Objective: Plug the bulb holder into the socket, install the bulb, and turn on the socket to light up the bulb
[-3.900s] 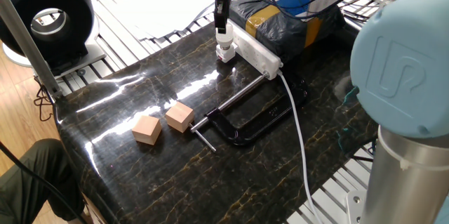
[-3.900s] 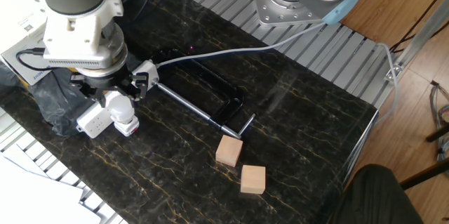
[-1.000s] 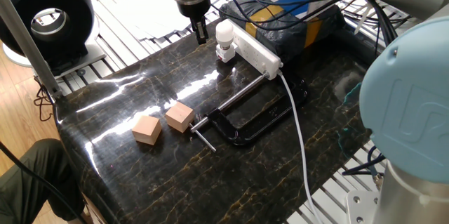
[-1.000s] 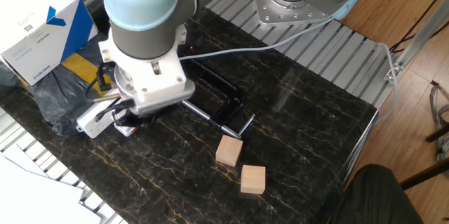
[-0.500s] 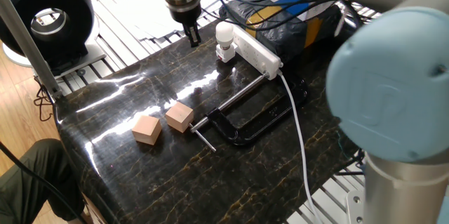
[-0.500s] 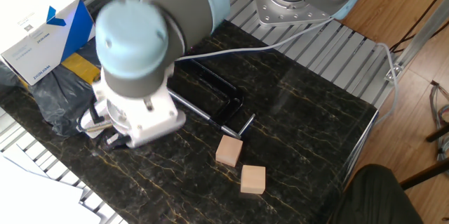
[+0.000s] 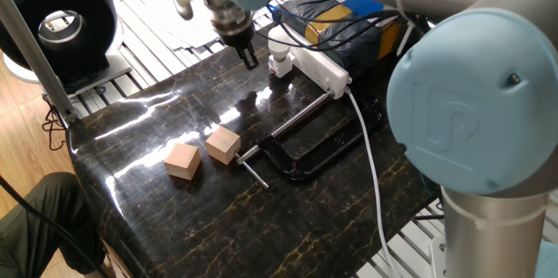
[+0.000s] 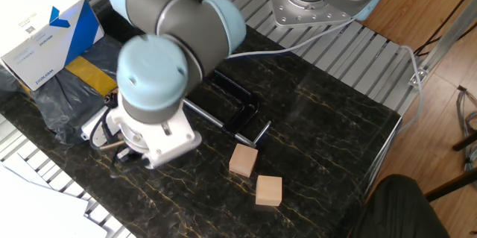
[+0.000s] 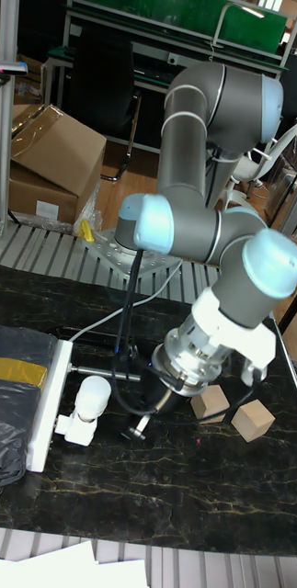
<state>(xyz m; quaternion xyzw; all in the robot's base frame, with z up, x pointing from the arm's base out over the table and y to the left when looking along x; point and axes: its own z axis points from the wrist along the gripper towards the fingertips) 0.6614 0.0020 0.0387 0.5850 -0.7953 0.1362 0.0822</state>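
Note:
The bulb (image 7: 277,40) stands upright in the white bulb holder (image 7: 281,67), which is plugged into the far end of the socket (image 7: 319,63), a long white power strip. In the tall fixed view the bulb (image 9: 94,394) and the holder (image 9: 74,428) stick out sideways from the socket (image 9: 47,406). My gripper (image 7: 248,54) hangs tilted just left of the bulb, low over the table, apart from it. Its dark fingers look shut with nothing between them. My gripper (image 9: 135,428) shows beside the holder there. In the other fixed view my arm hides the bulb and the holder.
Two tan wooden cubes (image 7: 182,160) (image 7: 223,145) lie on the dark marble table. A black C-clamp (image 7: 305,152) lies right of them. The strip's white cable (image 7: 370,165) runs to the front edge. A black wrapped bundle (image 7: 349,25) sits behind the strip.
My gripper has left the bulb, swung to its left, then come down and back toward it with the wrist tilted. Bulb and holder have stayed in the socket.

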